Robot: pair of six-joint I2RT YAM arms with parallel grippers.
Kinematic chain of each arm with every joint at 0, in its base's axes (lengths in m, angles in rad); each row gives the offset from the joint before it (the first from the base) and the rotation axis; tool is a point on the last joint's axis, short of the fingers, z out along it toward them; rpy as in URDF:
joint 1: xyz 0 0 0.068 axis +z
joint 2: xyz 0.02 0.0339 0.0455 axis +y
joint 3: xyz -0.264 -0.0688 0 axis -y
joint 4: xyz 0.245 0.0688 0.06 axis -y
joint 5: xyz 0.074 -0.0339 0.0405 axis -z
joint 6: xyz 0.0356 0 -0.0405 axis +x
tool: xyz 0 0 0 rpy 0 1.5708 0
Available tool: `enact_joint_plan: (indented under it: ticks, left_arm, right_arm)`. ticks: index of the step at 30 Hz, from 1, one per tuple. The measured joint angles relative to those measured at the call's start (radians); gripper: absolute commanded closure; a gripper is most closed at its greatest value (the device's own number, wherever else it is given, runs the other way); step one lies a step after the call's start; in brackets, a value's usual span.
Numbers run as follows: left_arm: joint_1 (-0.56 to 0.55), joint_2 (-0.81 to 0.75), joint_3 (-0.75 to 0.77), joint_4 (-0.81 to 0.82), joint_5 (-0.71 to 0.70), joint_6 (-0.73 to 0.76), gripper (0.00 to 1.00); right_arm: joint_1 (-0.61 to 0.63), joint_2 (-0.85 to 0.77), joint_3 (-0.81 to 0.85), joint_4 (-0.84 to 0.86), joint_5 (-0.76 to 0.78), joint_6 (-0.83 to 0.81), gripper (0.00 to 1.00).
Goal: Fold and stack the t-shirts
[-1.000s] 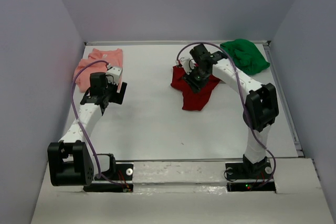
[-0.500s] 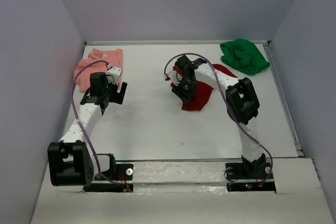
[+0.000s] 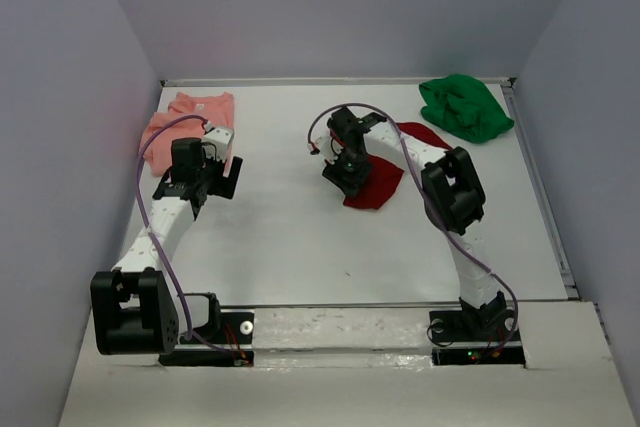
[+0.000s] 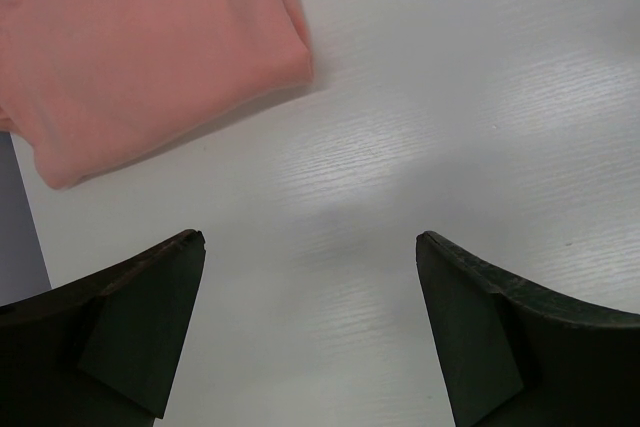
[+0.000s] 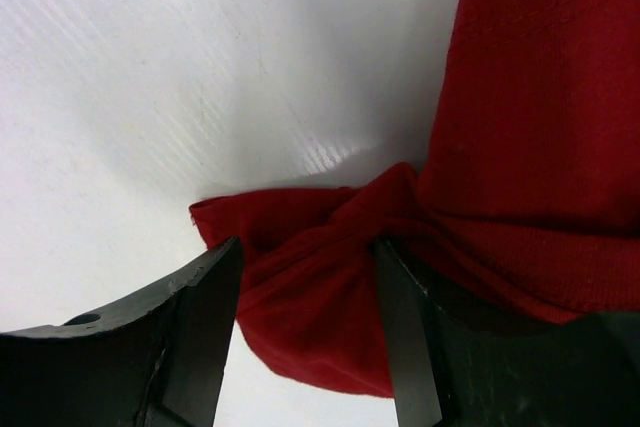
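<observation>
The dark red t-shirt lies bunched at the middle of the table. My right gripper is at its left edge, and the wrist view shows its jaws closing on a gathered fold of the red cloth, just above the table. The salmon pink t-shirt lies folded at the far left and fills the top left of the left wrist view. My left gripper hangs open and empty over bare table just right of it. The bright green t-shirt lies crumpled at the far right corner.
The white table is boxed in by grey walls on the left, back and right. A raised rim runs along its right edge. Purple cables loop over both arms.
My right gripper has swung left and toward the near side and come down to the red cloth, hiding the shirt's left part from view. The left arm has not moved.
</observation>
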Motion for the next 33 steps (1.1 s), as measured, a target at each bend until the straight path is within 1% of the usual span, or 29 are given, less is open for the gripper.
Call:
enact_joint_plan:
  ticks: [1, 2, 4, 5, 7, 8, 16, 21, 26, 28, 30, 33]
  left_arm:
    - [0.000, 0.000, 0.000, 0.000, 0.000, 0.000, 0.01]
    - [0.000, 0.000, 0.000, 0.000, 0.001, 0.000, 0.01]
    - [0.000, 0.000, 0.000, 0.000, 0.003, 0.000, 0.01]
    - [0.000, 0.000, 0.000, 0.000, 0.004, 0.000, 0.01]
    - [0.000, 0.000, 0.000, 0.000, 0.006, 0.000, 0.01]
    - [0.000, 0.000, 0.000, 0.000, 0.007, 0.000, 0.01]
    - [0.000, 0.000, 0.000, -0.001, 0.014, 0.000, 0.01]
    - [0.000, 0.000, 0.000, -0.001, 0.018, 0.000, 0.01]
    - [0.000, 0.002, 0.000, -0.001, 0.026, 0.000, 0.01]
    - [0.000, 0.006, 0.000, 0.000, 0.028, -0.001, 0.01]
    - [0.000, 0.011, 0.000, -0.001, 0.030, -0.001, 0.01]
    - [0.000, 0.016, 0.000, -0.001, 0.032, -0.001, 0.01]
  right_arm:
    - [0.000, 0.000, -0.009, 0.007, 0.008, 0.000, 0.40]
    - [0.000, 0.000, -0.024, 0.015, 0.018, 0.000, 0.45]
    - [0.000, 0.002, -0.039, 0.028, 0.036, -0.003, 0.51]
    - [0.000, 0.002, -0.045, 0.038, 0.044, -0.003, 0.65]
    - [0.001, 0.002, -0.048, 0.053, 0.060, -0.006, 0.86]
    - [0.001, 0.002, -0.051, 0.063, 0.073, -0.009, 1.00]
    - [0.000, 0.002, -0.050, 0.074, 0.096, -0.003, 1.00]
    - [0.000, 0.002, -0.005, 0.018, 0.095, -0.003, 1.00]
    - [0.000, -0.031, 0.208, -0.084, 0.086, 0.005, 1.00]
    - [0.000, -0.114, 0.261, -0.074, 0.096, 0.004, 1.00]
    - [0.000, -0.204, 0.274, -0.071, 0.117, 0.003, 1.00]
    - [-0.008, -0.406, 0.253, -0.019, 0.229, 0.003, 1.00]
